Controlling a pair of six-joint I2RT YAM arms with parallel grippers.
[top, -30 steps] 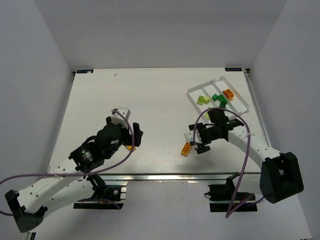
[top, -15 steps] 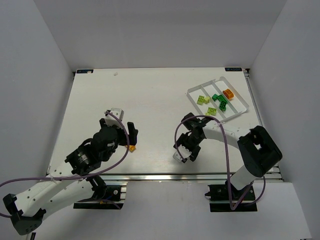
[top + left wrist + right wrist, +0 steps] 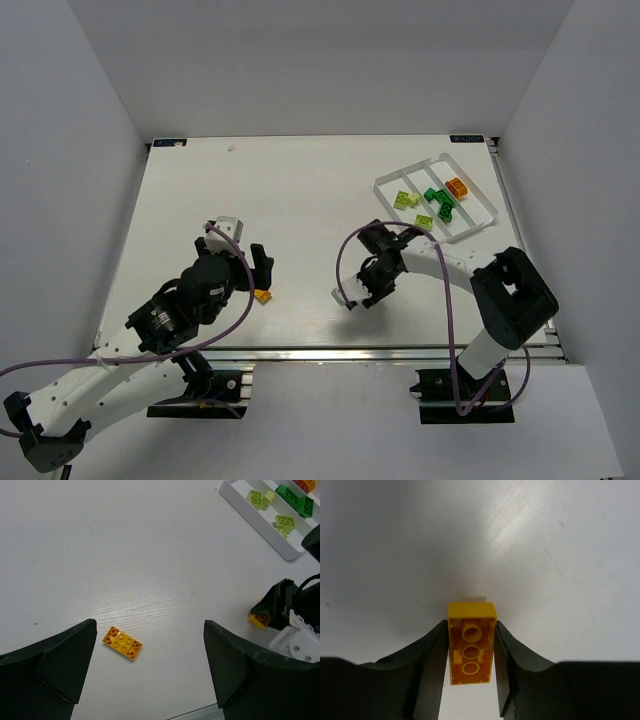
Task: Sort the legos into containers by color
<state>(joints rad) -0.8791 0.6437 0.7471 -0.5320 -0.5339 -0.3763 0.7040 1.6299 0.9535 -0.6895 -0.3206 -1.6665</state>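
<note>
My right gripper (image 3: 471,652) is shut on an orange-yellow brick (image 3: 471,642), a finger pressed against each long side and the hollow underside facing the camera. In the top view that gripper (image 3: 366,291) sits low over the table's near middle and covers the brick. A flat orange plate (image 3: 122,643) lies on the table between the wide-open fingers of my left gripper (image 3: 149,626), nearer the left one. The clear three-compartment tray (image 3: 385,184) at the back right holds lime (image 3: 405,199), green (image 3: 438,197) and orange (image 3: 457,186) bricks.
The table's near metal edge (image 3: 330,352) runs just below both grippers. A purple cable (image 3: 343,268) loops beside the right wrist. White walls enclose the table on three sides.
The right arm swung left over the orange-yellow brick and its fingers closed onto it. The left arm crept slightly left, staying open above the flat plate.
</note>
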